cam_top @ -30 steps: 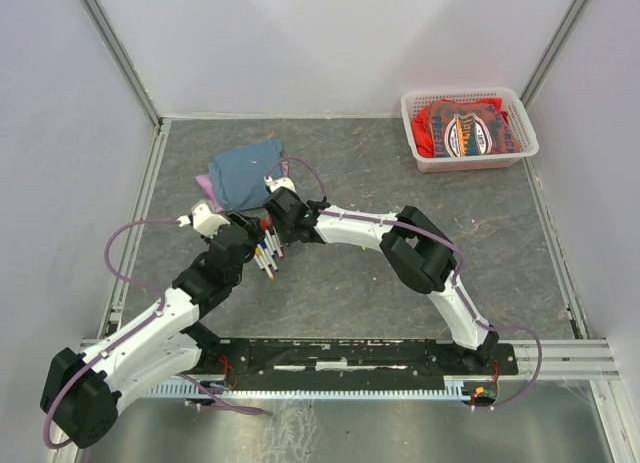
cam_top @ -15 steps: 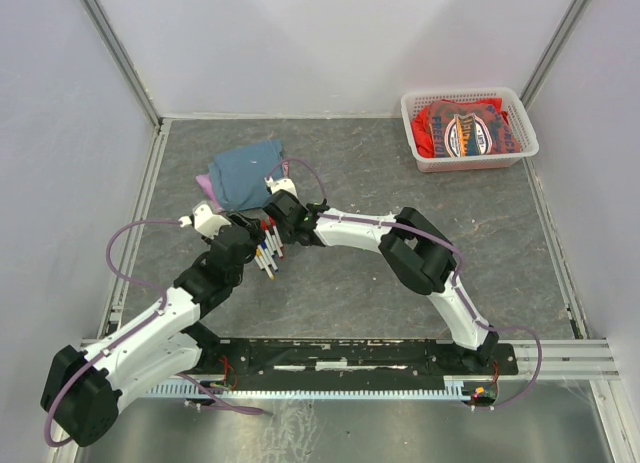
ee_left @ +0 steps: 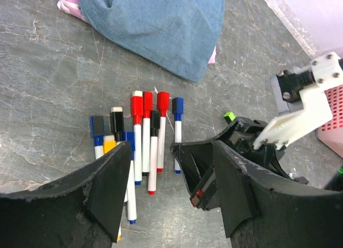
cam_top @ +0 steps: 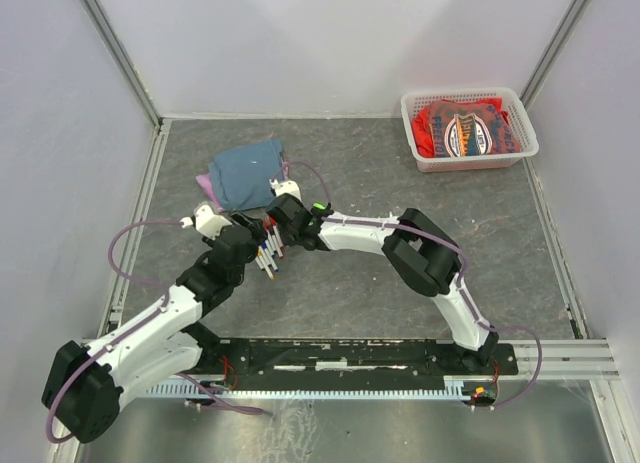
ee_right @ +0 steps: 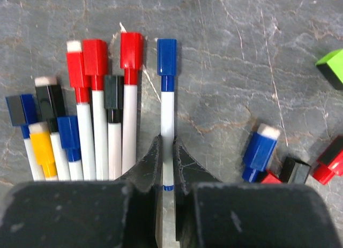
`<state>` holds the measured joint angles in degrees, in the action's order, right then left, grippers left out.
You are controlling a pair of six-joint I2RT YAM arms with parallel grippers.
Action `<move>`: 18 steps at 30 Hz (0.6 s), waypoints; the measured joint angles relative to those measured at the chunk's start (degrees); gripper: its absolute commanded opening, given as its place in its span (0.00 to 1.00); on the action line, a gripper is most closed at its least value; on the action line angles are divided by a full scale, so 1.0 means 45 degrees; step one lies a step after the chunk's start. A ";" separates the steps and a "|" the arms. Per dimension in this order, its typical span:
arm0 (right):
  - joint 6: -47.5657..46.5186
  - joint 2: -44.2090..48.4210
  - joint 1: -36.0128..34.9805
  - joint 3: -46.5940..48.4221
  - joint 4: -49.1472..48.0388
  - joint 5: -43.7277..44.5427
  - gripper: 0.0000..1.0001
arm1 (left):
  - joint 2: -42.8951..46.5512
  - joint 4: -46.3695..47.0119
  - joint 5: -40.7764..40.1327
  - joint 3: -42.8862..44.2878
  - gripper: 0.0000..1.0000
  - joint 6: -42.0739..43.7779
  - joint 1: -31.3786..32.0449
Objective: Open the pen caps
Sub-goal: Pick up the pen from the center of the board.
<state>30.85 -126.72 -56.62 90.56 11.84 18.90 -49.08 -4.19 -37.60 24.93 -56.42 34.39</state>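
Both arms reach in from the near edge of the table [cam_top: 500, 263] and meet left of centre.

Left gripper [ee_left: 172, 147]: jaws spread wide, nothing between them but air, hanging over the capped ends of the pens.

Right gripper [ee_right: 166, 165]: fingers pressed onto the white barrel of the blue-capped pen [ee_right: 168, 106], pinching it low on the barrel. Its blue cap [ee_right: 166, 51] is on and points to the far edge.

The other pens lie flat, side by side, just left of the pinched one. All wear their pen caps [ee_right: 95, 56]: three red, two black [ee_right: 113, 91], two blue [ee_right: 68, 131], one yellow [ee_right: 40, 143].

Loose pieces lie right of the row, apart from any barrel: a blue one with a white end [ee_right: 259, 150], a black one [ee_right: 295, 168] and a red one [ee_right: 332, 159]. A green one [ee_right: 332, 63] sits farther out.

Beyond the pens is a crumpled blue-grey cloth [cam_top: 245, 171] with something pink [ee_left: 67, 4] showing under its left edge.

In the far right corner stands a white basket [cam_top: 470, 163] holding red fabric [cam_top: 465, 128].
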 measured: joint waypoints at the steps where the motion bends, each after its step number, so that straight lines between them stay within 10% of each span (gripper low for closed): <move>1: -0.0005 0.0092 -0.0005 -0.0141 -0.0039 0.0000 0.01 | -0.0078 0.0000 0.0015 0.0000 0.71 0.0000 0.0000; 18: 0.0253 0.4444 -0.0039 -0.5552 -0.0918 -0.1117 0.01 | -0.1841 0.0884 0.3065 0.0175 0.75 0.0005 -0.0826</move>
<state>31.99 -106.72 -56.80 65.58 7.70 13.87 -57.36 -0.21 -23.81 25.71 -56.40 30.68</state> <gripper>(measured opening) 0.103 0.750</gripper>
